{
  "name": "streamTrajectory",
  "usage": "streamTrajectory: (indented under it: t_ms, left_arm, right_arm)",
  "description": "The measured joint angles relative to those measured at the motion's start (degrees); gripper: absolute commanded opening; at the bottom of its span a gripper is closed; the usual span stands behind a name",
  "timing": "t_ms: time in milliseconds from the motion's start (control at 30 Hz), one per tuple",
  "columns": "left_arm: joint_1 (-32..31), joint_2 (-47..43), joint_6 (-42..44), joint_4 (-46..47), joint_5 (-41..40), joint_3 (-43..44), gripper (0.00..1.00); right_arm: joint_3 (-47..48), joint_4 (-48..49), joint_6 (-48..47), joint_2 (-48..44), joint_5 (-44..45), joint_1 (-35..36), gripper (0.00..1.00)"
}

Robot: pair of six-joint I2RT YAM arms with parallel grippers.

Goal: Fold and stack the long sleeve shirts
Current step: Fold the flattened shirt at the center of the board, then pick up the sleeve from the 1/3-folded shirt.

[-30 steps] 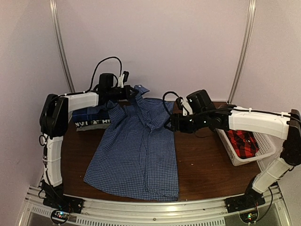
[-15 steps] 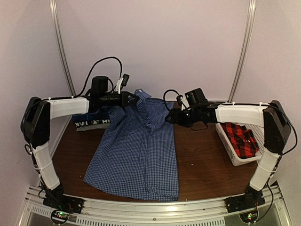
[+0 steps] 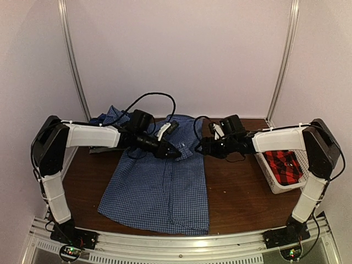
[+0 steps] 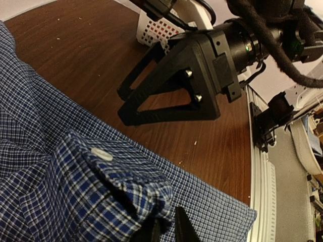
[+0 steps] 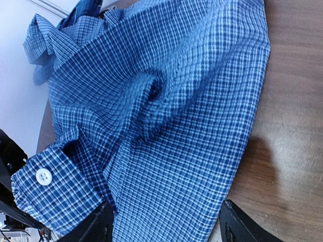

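Note:
The blue-and-white check shirt (image 3: 159, 192) lies spread on the table, collar toward the back. My left gripper (image 3: 174, 154) reaches over the shirt's chest. In the left wrist view the left gripper (image 4: 169, 232) is shut on the sleeve cuff (image 4: 116, 181), which has a white button (image 4: 101, 154). My right gripper (image 3: 199, 146) stands open at the shirt's right edge near the collar. The right wrist view shows the right gripper (image 5: 169, 229) straddling check cloth (image 5: 176, 101) without pinching it, beside the cuff (image 5: 45, 194). A red-and-black shirt (image 3: 283, 166) lies in the basket. The darker plaid shirt is hidden.
A white slatted basket (image 3: 275, 184) stands at the table's right edge, seen as the basket (image 4: 154, 27) from the left wrist. A bunch of blue cloth (image 3: 107, 116) lies behind the left arm. Brown tabletop (image 3: 236, 187) shows between shirt and basket. Walls enclose the back and sides.
My left arm has swung from the back left to over the shirt's chest, carrying the sleeve cuff across. The right gripper has stayed near the collar and opened a little wider.

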Motion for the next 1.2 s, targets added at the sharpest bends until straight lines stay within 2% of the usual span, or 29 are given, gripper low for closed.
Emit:
streamTrajectory:
  t_ms: [200, 333, 433, 600, 867, 1033, 1200]
  left_arm:
    - [-1.88, 3.37, 5.14, -9.55, -0.33, 2.05, 0.51]
    - [-2.99, 3.43, 6.36, -12.76, -1.33, 2.08, 0.59]
    - [-3.23, 3.04, 5.55, -12.52, -2.36, 1.66, 0.6]
    - [-2.82, -1.99, 0.04, -8.33, -5.01, -4.04, 0.59]
    - [-0.33, -10.29, -10.56, -3.89, -14.16, -11.74, 0.59]
    - [1.75, -10.8, -15.76, -3.65, -18.75, -12.74, 0.59]
    - [5.11, -9.86, -20.11, -2.58, -19.8, -13.46, 0.59]
  right_arm:
    - [-7.17, 1.18, 0.0, -2.6, -0.09, 0.2, 0.74]
    - [-8.15, 1.66, -0.74, -3.91, -0.04, 0.72, 0.74]
    - [-7.39, 1.31, -2.62, -3.8, -0.02, 1.86, 0.74]
    - [-1.33, 0.28, -7.02, -0.85, -0.33, 4.07, 0.74]
    - [5.81, -3.32, -13.66, 4.72, -0.42, 7.8, 0.73]
    - [7.85, -5.68, -15.85, 7.78, -0.24, 9.31, 0.73]
    - [11.98, -7.13, -17.77, 11.47, -0.22, 9.79, 0.73]
